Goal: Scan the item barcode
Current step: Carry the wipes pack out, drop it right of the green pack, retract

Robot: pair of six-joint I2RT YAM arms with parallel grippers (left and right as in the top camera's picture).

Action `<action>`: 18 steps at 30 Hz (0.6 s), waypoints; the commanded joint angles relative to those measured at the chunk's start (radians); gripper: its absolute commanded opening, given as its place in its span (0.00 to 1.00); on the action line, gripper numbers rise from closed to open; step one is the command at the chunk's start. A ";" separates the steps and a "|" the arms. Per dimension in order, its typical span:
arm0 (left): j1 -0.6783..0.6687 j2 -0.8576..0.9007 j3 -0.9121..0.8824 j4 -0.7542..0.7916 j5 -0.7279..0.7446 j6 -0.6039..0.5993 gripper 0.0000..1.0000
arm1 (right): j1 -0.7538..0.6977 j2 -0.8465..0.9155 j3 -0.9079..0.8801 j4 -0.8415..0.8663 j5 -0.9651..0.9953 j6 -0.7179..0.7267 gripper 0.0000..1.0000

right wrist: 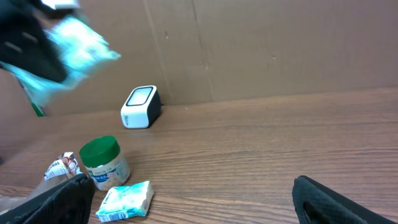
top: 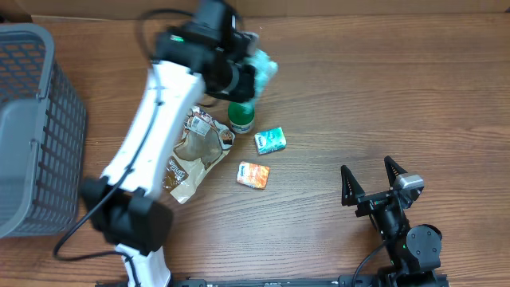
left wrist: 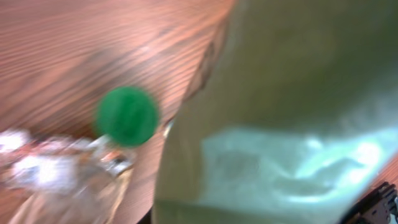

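My left gripper (top: 245, 73) is raised over the back of the table and shut on a pale teal packet (top: 264, 67). That packet fills the right side of the blurred left wrist view (left wrist: 280, 124), hiding the jaws. From the right wrist view the packet (right wrist: 78, 43) hangs at upper left, above and left of a small white and black scanner (right wrist: 140, 107) standing by the cardboard wall. The scanner is hidden under the arm in the overhead view. My right gripper (top: 368, 171) rests open and empty at the front right, its fingers (right wrist: 339, 199) wide apart.
A green-lidded jar (top: 241, 117), a small teal pack (top: 270, 141), an orange pack (top: 253, 174) and a crumpled brown bag (top: 191, 155) lie mid-table. A grey basket (top: 32, 127) stands at the left edge. A cardboard wall (right wrist: 280, 50) backs the table.
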 commanded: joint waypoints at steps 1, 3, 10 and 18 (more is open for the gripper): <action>-0.071 0.082 -0.047 0.100 0.040 -0.178 0.06 | -0.001 -0.008 -0.011 0.004 -0.005 0.002 1.00; -0.103 0.134 -0.047 0.152 0.044 -0.270 0.06 | -0.001 -0.008 -0.011 0.004 -0.005 0.002 1.00; -0.176 0.263 -0.047 0.256 0.119 -0.402 0.08 | -0.001 -0.008 -0.011 0.004 -0.005 0.002 1.00; -0.189 0.312 -0.047 0.297 0.118 -0.485 0.64 | -0.001 -0.008 -0.011 0.004 -0.005 0.002 1.00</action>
